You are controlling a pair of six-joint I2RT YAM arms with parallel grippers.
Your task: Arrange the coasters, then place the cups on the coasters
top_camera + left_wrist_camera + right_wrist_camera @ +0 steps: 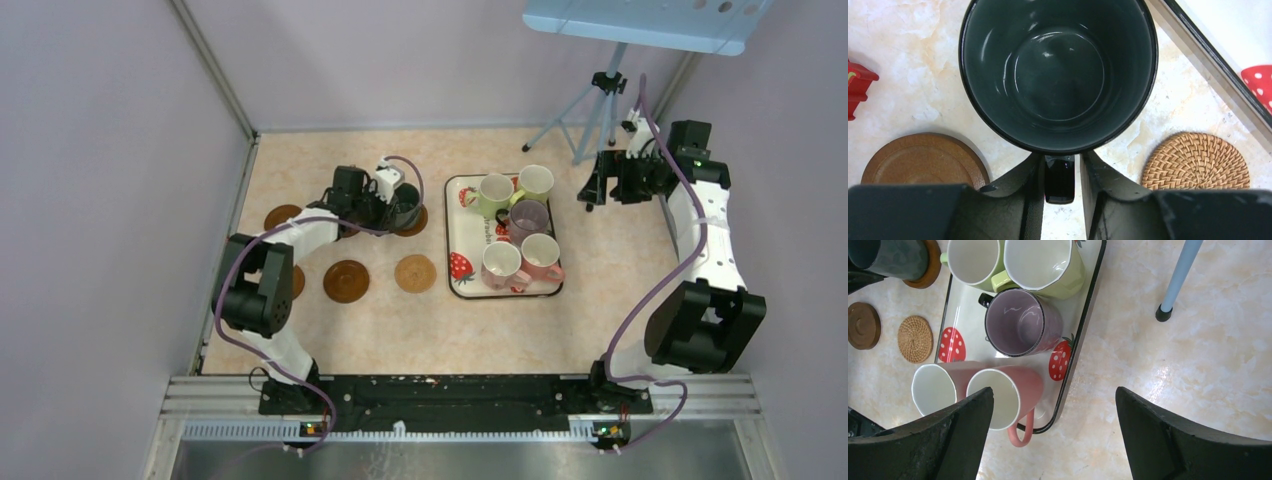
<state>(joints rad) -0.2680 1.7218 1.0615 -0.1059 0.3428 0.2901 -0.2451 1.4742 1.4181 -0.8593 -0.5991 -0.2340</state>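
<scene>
A dark green cup (405,207) (1058,75) stands upright on a brown coaster (418,226) (932,267) left of the tray. My left gripper (385,205) (1060,160) straddles its handle (1059,180); the jaws stand a little apart, with a gap on the handle's right side. More brown coasters (283,216) (346,281) (923,162) and a tan woven coaster (415,273) (1195,160) lie bare. Two light green cups (495,192) (535,182), a purple cup (528,220) (1018,322), and two pink cups (542,255) (1008,395) stand in the tray. My right gripper (590,180) (1054,405) hangs wide open right of the tray.
The white strawberry-print tray (462,235) (960,315) sits mid-table. A tripod (600,110) (1178,280) stands at the back right. A red packet (858,87) lies left of the dark green cup. Walls close in the left and right sides.
</scene>
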